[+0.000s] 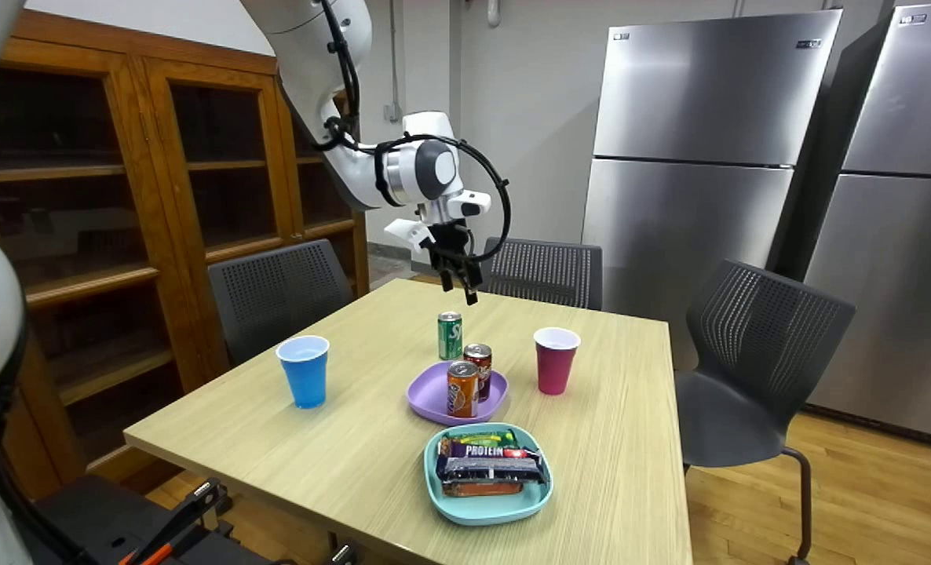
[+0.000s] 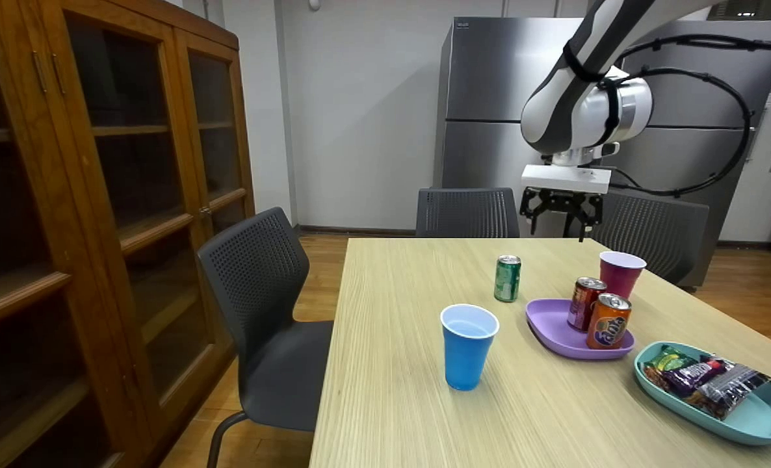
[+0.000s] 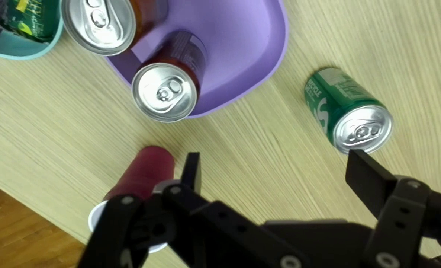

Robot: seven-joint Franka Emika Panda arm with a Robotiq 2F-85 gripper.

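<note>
My gripper (image 3: 275,163) stands open above the table, its black fingers wide apart and nothing between them. Both exterior views show the gripper (image 1: 459,290) well above the tabletop. Closest to it is a green soda can (image 3: 339,100), upright on the wood; in the wrist view one fingertip overlaps the edge of its lid, though the two are apart in height. A purple plate (image 3: 246,48) bears a dark red can (image 3: 164,93) and an orange can (image 1: 462,392), both upright. A maroon cup (image 3: 146,171) stands on the other side, partly hidden behind a finger in the wrist view.
A blue cup (image 2: 467,351) stands nearer the table's cabinet side. Beside the purple plate, a teal tray (image 1: 489,514) holds several wrapped snack bars (image 1: 489,463). Dark chairs (image 1: 756,369) surround the table (image 1: 355,447). Wooden cabinets (image 2: 132,162) and steel refrigerators (image 1: 693,196) line the walls.
</note>
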